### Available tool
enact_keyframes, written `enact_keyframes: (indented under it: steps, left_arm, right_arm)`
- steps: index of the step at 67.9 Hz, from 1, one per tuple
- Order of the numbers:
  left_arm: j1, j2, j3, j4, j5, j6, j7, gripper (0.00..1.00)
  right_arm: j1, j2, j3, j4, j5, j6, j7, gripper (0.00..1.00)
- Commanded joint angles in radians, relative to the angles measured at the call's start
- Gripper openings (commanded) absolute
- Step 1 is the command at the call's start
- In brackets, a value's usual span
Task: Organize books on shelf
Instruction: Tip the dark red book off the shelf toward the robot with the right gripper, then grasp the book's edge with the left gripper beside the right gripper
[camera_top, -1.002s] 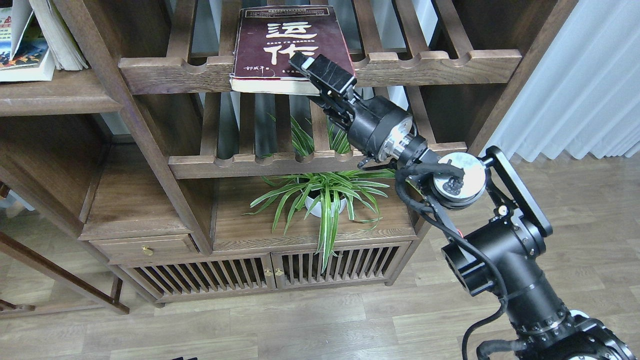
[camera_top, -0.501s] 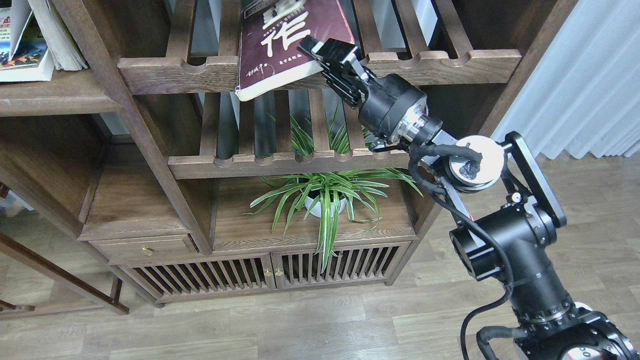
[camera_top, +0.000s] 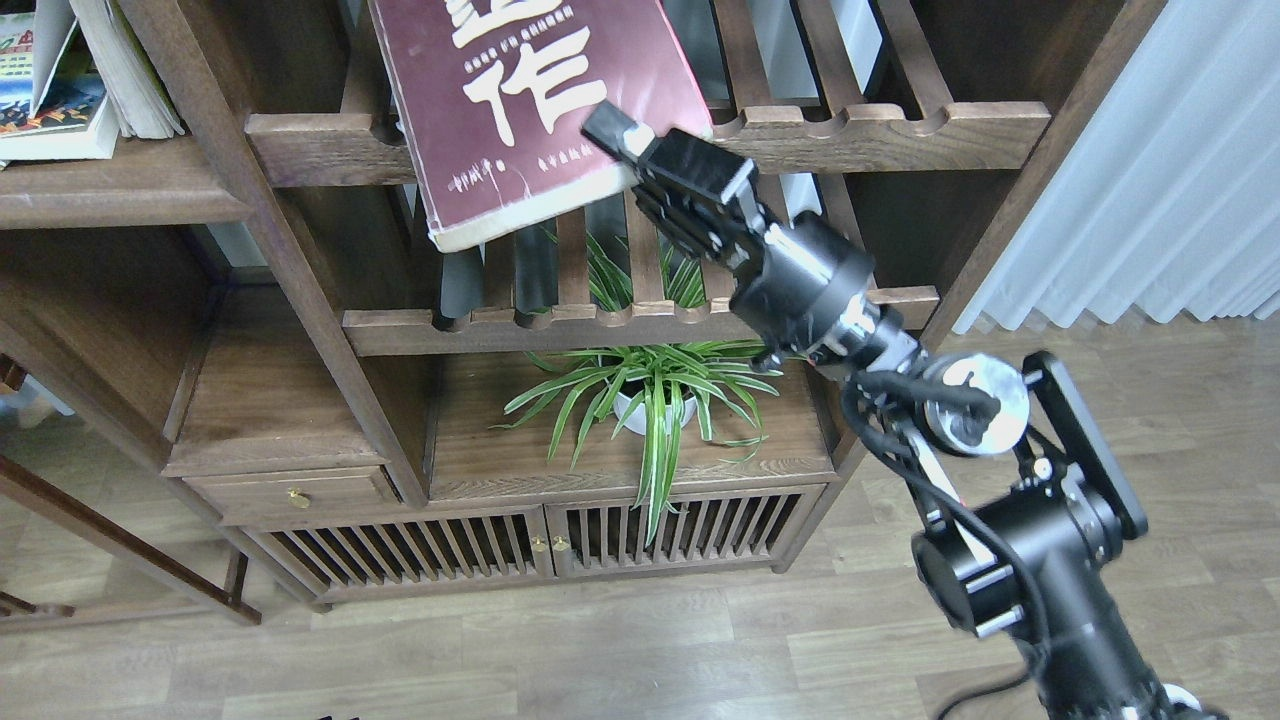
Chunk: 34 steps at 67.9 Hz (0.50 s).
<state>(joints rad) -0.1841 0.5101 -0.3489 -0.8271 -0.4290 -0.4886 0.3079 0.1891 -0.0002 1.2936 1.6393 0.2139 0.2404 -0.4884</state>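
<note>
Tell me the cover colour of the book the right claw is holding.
Maroon, with big white Chinese characters; the book held by the right claw shows in the head view.

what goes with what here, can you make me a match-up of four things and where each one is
Things:
1. maroon book
2. right gripper
3. potted plant
4. stacked books

Places or states:
A. on the flat board under the lower slatted rack
B. on the solid shelf at the far left
C. tilted, pulled out over the front rail of the upper slatted rack
D. clamped on the lower right corner of a cover

Pairs: 1-C, 2-D, 3-A, 4-B
</note>
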Motion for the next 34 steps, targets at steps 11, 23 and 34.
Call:
enact_keyframes:
  steps: [11,23,34]
  left_arm:
    - [-0.005,-0.013,-0.045,-0.112,-0.132,0.000,-0.024,1.00]
    - [-0.012,-0.018,-0.090,-0.256,-0.136,0.000,-0.114,1.00]
    - [-0.012,-0.019,-0.142,-0.397,-0.136,0.000,-0.200,1.00]
  right_arm:
    - [-0.224,0.000,-0.062,0.005,0.064,0.178,0.000,0.01]
    - [-0.339,0.000,-0.143,-0.004,0.087,0.244,0.000,0.01]
    - [-0.361,0.000,-0.188,-0.039,0.085,0.248,0.000,0.01]
